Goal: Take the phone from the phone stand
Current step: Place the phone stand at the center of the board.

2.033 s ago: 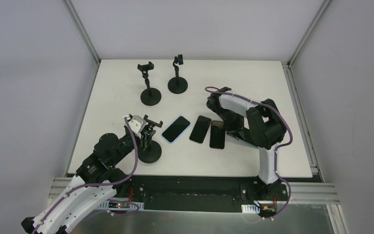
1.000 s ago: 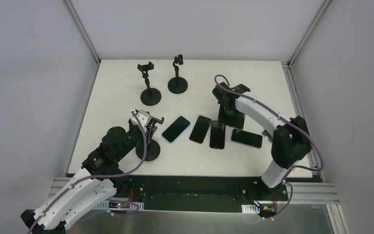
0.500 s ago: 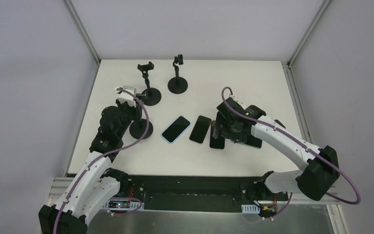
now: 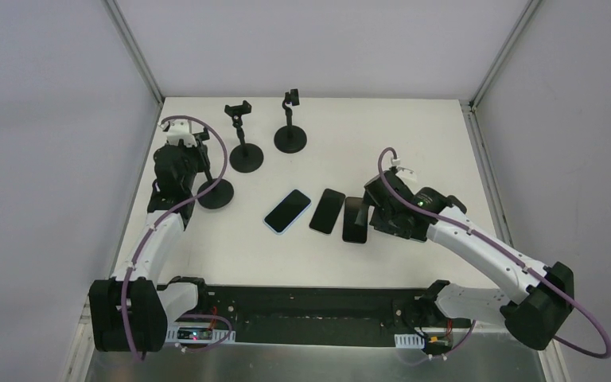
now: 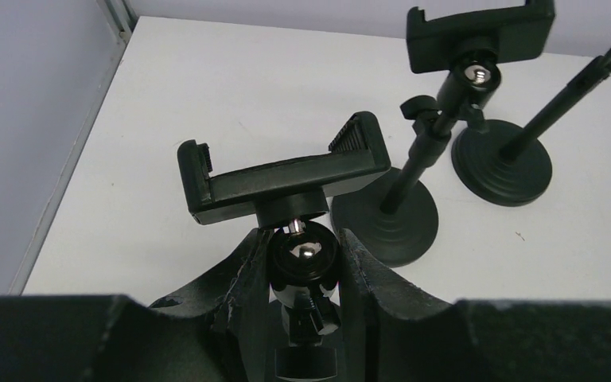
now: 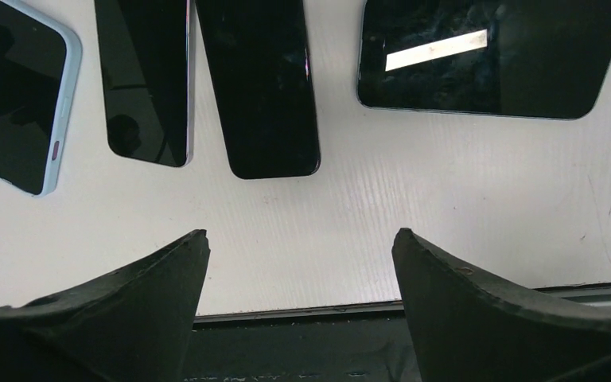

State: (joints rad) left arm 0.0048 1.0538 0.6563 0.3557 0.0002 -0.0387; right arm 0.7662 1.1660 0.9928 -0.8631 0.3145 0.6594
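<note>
My left gripper (image 5: 302, 256) is shut on the ball joint of a black phone stand (image 5: 286, 171), whose clamp holds nothing. From above, that stand (image 4: 215, 193) rests at the left of the table, under the left gripper (image 4: 189, 159). Several phones lie flat in a row. The right wrist view shows a blue-edged one (image 6: 20, 95), two black ones (image 6: 143, 79) (image 6: 262, 87), and a wider phone (image 6: 493, 56) lying crosswise. My right gripper (image 6: 298, 239) hangs open just in front of them, holding nothing. From above, the right gripper (image 4: 378, 213) covers the crosswise phone.
Two more empty stands (image 4: 247, 157) (image 4: 290, 139) are at the back, just right of the held stand; their bases (image 5: 390, 215) (image 5: 501, 163) lie close by. The table's left edge (image 5: 71, 159) runs alongside. The table's front edge (image 6: 302, 312) is right below the right fingers.
My left arm has carried the stand from the front left to the back left, beside the other stands. My right gripper has opened wider and risen higher above the table.
</note>
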